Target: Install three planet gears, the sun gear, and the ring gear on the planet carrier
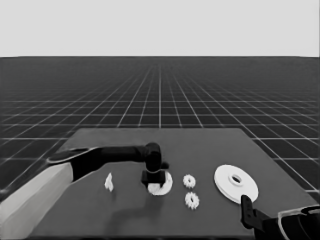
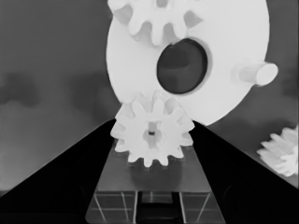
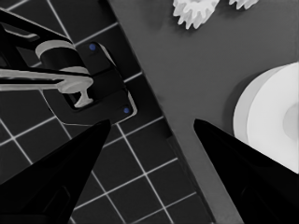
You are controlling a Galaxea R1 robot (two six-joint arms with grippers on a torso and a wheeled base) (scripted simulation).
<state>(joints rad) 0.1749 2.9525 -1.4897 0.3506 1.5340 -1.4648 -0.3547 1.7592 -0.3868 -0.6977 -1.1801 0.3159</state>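
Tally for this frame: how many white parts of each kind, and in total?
Toothed gears: 4 (one seated gear on the smaller round part, one held gear in the left gripper, two loose gears)
Round parts: 2 (smaller, and the larger round part)
Thin white piece: 1
Total: 7

4 gears (image 1: 189, 180), 2 round parts (image 1: 236, 183)

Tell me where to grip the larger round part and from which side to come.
Take the larger round part by its raised middle, coming from straight above, near where the parked right end effector waits. It lies flat, and its raised middle looks narrow enough to pinch.
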